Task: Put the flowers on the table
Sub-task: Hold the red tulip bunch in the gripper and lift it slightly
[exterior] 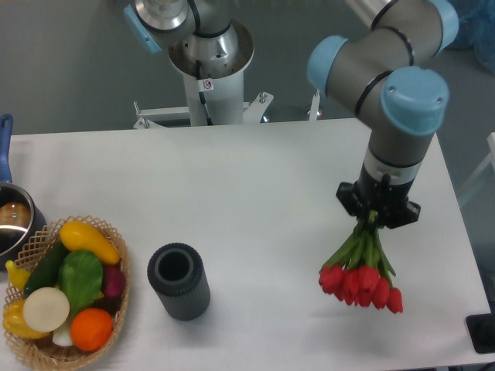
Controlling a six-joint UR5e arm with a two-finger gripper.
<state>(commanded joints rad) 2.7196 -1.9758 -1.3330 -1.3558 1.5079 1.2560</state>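
The flowers point(362, 280), a bunch of red tulip buds on green stems, hang heads-down at the right side of the white table point(255, 193). My gripper point(377, 219) is shut on the green stems from above, with the stems running down and left from the fingers. The red buds are low over the tabletop near its front right part. I cannot tell whether the buds touch the surface.
A dark grey ribbed cylinder vase point(179, 281) stands at the front centre-left. A wicker basket point(66, 294) of colourful vegetables sits at the front left corner. A pot with a blue handle point(11, 220) is at the left edge. The robot base point(209, 69) stands behind the table.
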